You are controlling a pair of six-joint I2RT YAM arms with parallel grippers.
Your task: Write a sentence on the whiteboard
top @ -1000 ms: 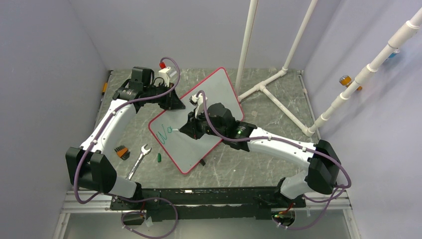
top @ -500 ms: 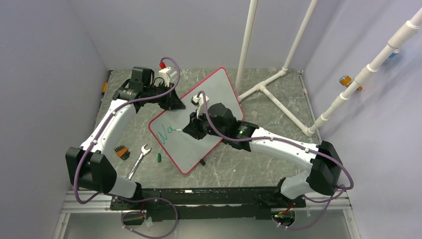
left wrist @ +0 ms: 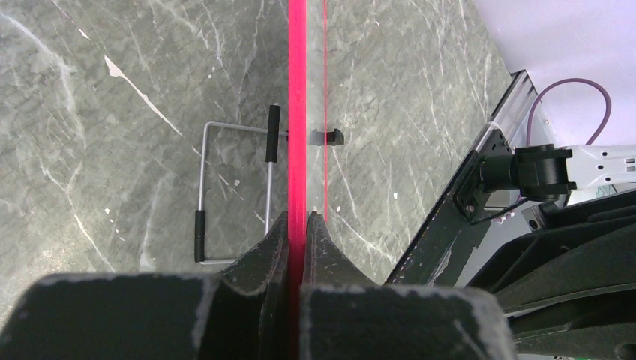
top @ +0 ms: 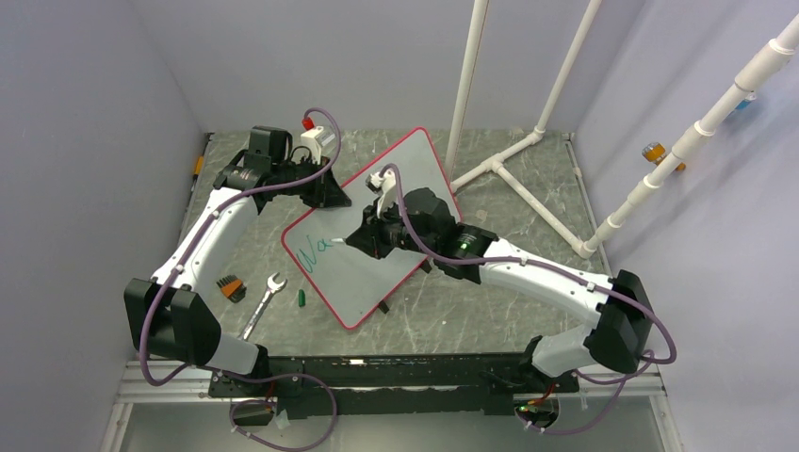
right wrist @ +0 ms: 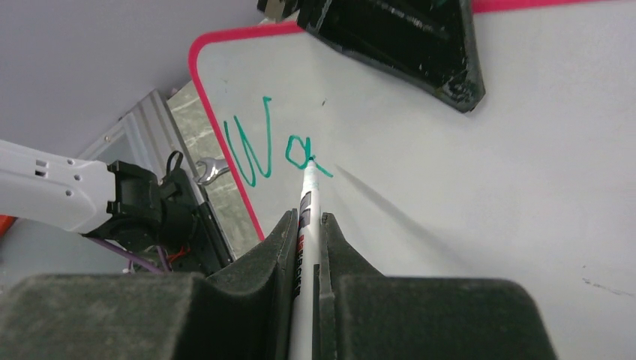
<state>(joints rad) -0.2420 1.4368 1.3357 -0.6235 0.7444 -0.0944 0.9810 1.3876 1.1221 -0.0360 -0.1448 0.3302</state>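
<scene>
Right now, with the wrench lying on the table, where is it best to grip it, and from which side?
Grip the wrench at the middle of its straight handle, coming from above and closing across its narrow width. It lies flat, and the open head is wider.

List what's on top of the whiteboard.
On the whiteboard: green lettering "Wa", with the marker tip just off the board near its end, held by the right gripper. The left gripper clamps the rim. Surface under the right arm is hidden.

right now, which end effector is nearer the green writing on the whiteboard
Right. The right end effector holds a marker whose tip hovers just over the green writing; the left end effector clamps the rim of the whiteboard, farther off.
</scene>
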